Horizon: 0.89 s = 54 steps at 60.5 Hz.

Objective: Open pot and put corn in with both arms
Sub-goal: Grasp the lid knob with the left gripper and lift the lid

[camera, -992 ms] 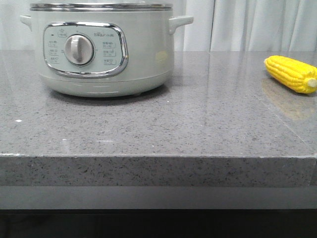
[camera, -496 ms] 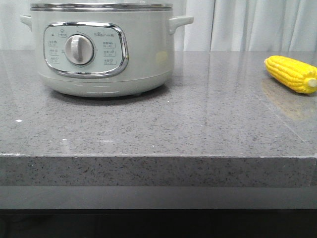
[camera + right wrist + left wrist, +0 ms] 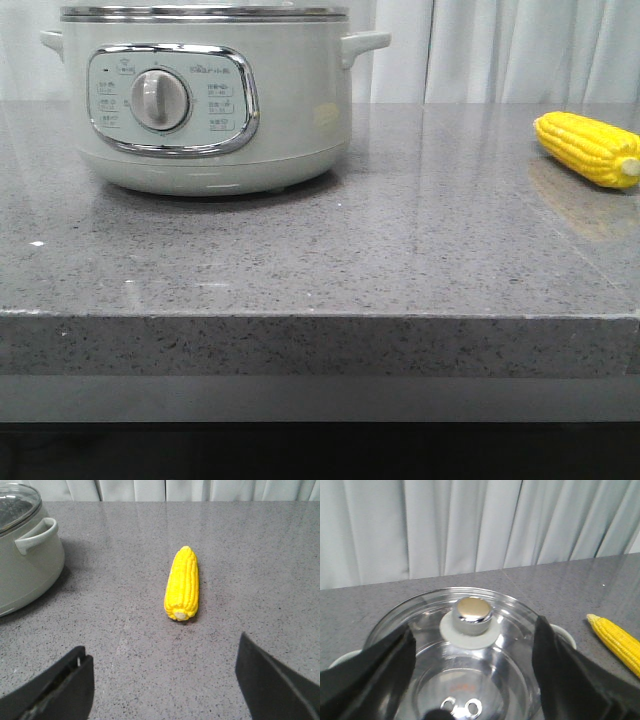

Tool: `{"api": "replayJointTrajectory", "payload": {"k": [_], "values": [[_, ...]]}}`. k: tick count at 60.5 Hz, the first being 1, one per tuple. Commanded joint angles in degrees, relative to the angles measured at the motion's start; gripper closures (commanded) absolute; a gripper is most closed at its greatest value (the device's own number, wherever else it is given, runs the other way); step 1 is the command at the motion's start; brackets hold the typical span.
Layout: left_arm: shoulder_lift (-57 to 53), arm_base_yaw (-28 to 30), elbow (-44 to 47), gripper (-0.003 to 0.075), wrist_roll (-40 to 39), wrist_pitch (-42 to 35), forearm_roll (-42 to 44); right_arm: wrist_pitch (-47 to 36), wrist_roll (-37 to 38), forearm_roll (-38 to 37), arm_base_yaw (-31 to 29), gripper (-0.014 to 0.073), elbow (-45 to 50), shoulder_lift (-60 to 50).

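Right gripper (image 3: 162, 690), fingers spread wide, faces the corn cob (image 3: 183, 583) lengthwise, stub end nearest, right of the pot (image 3: 205, 100); left gripper (image 3: 472, 680), also spread, approaches the glass lid's knob (image 3: 472, 612).

Grey speckled stone countertop (image 3: 400, 260) — glossy, faint reflections on top, thick front edge facing the room. Paler grey band under the slab, then dark below that. Behind the counter, white pleated curtain (image 3: 520, 50) hangs in vertical folds — covers the whole back, also seen from both wrist views.
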Motion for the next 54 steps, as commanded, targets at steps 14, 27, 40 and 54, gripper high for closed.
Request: {"api": "replayJointTrajectory", "payload": {"k": [14,27,40,54], "values": [[14.86,-1.26,-16.64,0.0227,0.06,-4.99,-0.28,-5.09,-0.09,-0.58,0.03,-0.0001,-2.07,0.66],[22.38,0.12,-23.3,0.0227,-0.29,-4.2,-1.08,-5.09,-0.09,-0.58,0.03,-0.0001,-2.07,0.66],[26.01,0.51,-24.39,0.0227,-0.29,-3.48,-1.08,-5.09,-0.09,-0.58,0.03,-0.0001,-2.07,0.66],[27.7,0.51,-24.39,0.0227,-0.29,-2.01,-1.08,-5.6,-0.09,-0.58,0.03,-0.0001,-2.07,0.66]]}}
